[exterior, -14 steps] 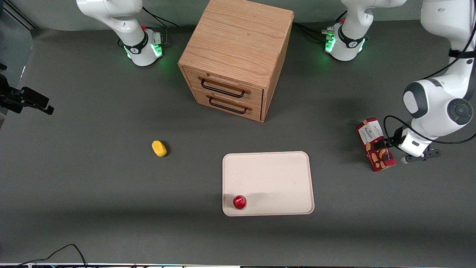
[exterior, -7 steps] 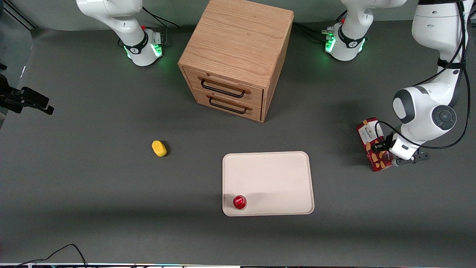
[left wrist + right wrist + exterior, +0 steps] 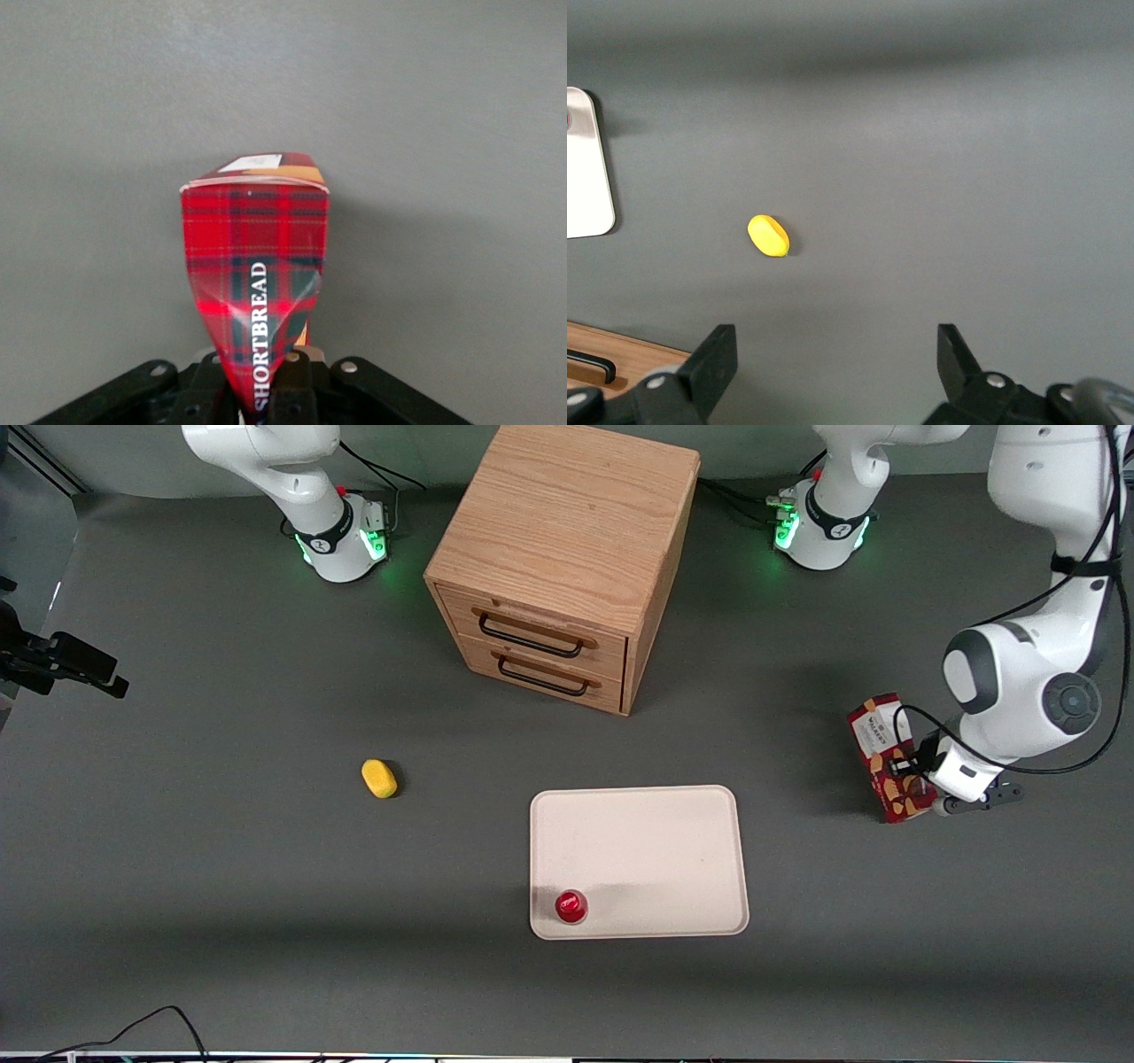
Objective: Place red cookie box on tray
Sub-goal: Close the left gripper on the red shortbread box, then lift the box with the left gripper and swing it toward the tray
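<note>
Grip: the gripper point(image 3: 259, 394) is pinching the red cookie box point(image 3: 888, 755) about midway along its long side; in the wrist view the carton's plaid side point(image 3: 255, 274) is buckling inward where the fingers are squeezing it.

Box position: the box is sitting at the working arm's end of the table, well apart from the tray point(image 3: 638, 841). Whether it is resting on the table or hanging just clear of it, I cannot tell.

Done so far: judging from the pinch, the grasp is made; the carrying part is not.

Left to do: the box is waiting to be lifted, carried toward the parked arm's end until it is over the tray, lowered flat and let go.

Tray: it is lying nearer the camera than the wooden drawer cabinet point(image 3: 563, 558), and a small red can point(image 3: 570, 906) is standing on one of its near corners; most of its surface is looking open for the box.

Elsewhere: a yellow sponge point(image 3: 379, 778) is lying off toward the parked arm's end, not in the way.
</note>
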